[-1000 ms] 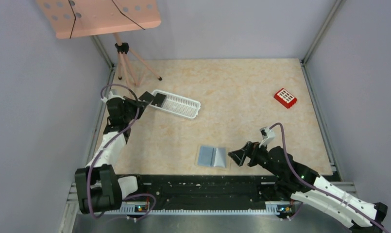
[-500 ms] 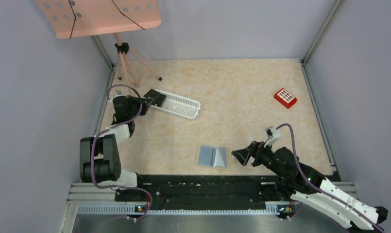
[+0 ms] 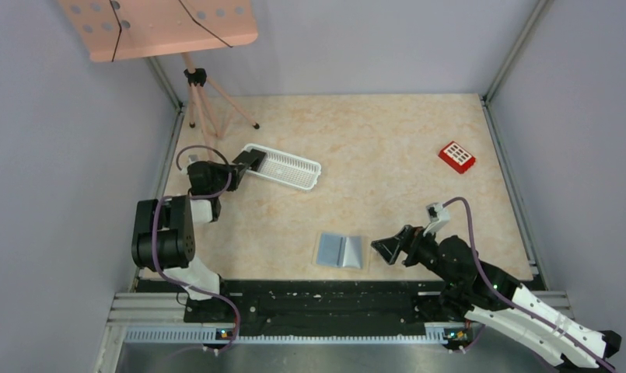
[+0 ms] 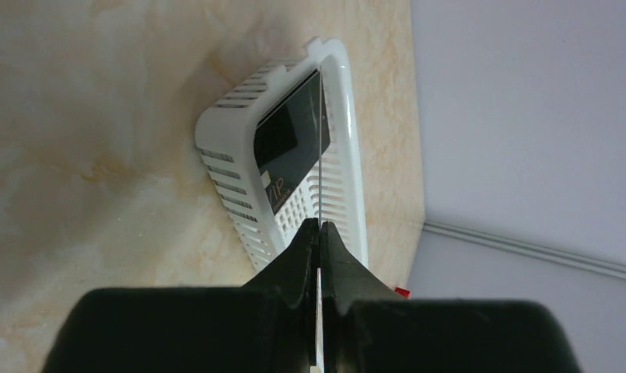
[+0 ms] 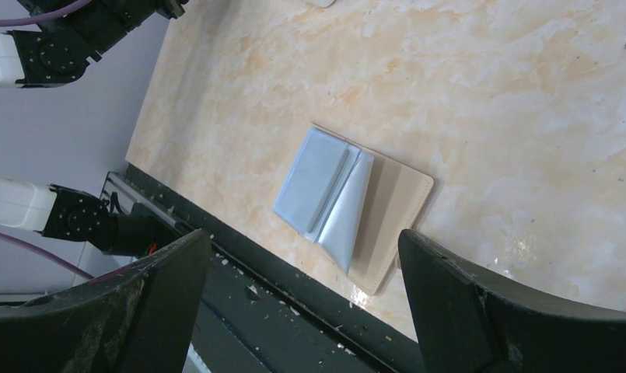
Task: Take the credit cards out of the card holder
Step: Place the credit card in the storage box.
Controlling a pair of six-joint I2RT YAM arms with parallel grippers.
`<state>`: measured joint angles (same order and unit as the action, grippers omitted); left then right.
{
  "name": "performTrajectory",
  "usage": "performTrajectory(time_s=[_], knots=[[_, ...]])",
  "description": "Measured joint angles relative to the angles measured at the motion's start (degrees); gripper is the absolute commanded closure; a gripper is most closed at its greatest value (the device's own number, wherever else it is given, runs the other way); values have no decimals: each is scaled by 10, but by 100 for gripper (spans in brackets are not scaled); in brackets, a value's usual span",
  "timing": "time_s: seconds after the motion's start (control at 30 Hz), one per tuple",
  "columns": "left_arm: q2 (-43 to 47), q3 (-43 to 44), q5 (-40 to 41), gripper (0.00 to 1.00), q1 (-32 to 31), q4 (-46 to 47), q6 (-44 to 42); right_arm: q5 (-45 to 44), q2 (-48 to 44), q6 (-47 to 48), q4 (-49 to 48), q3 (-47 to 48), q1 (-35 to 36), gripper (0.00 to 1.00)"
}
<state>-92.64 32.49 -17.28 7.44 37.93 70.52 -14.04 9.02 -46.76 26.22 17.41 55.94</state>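
Note:
The card holder [image 3: 340, 250] lies open near the table's front edge. In the right wrist view the card holder [image 5: 317, 183] shows a blue half, a raised pale flap and a beige half. My right gripper [image 3: 381, 250] stands open just to its right, low over the table, with nothing between its fingers [image 5: 442, 287]. My left gripper [image 3: 251, 162] is shut on a thin card [image 4: 323, 155], seen edge-on, over the near end of the white slotted basket [image 4: 348, 140]. A dark credit card [image 4: 290, 148] lies inside that basket.
The white basket [image 3: 290, 168] sits at the left middle of the table. A red box with white squares [image 3: 456, 156] lies at the right. A pink stand on a tripod [image 3: 201, 93] rises at the back left corner. Grey walls close in the table.
The left arm has moved its elbow toward the back of the table and its gripper has edged right over the basket's end, still shut on the card. The right gripper has drawn back slightly from the holder.

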Motion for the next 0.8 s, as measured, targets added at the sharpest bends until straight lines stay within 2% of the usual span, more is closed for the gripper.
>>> performTrajectory(time_s=[0.1, 0.37, 0.5, 0.73, 0.8], knots=[[-22, -1, 2, 99, 0, 18, 9, -1, 2, 0, 0, 0, 0, 10], [-45, -1, 2, 90, -1, 42, 16, -5, 5, -8, 0, 0, 0, 11], [-47, -1, 2, 80, -5, 45, 16, -10, 5, -10, 0, 0, 0, 11], [-47, -1, 3, 73, -20, 45, 16, -13, 5, -13, 0, 0, 0, 11], [-47, -1, 4, 67, -24, 45, 16, -13, 5, -15, 0, 0, 0, 11]])
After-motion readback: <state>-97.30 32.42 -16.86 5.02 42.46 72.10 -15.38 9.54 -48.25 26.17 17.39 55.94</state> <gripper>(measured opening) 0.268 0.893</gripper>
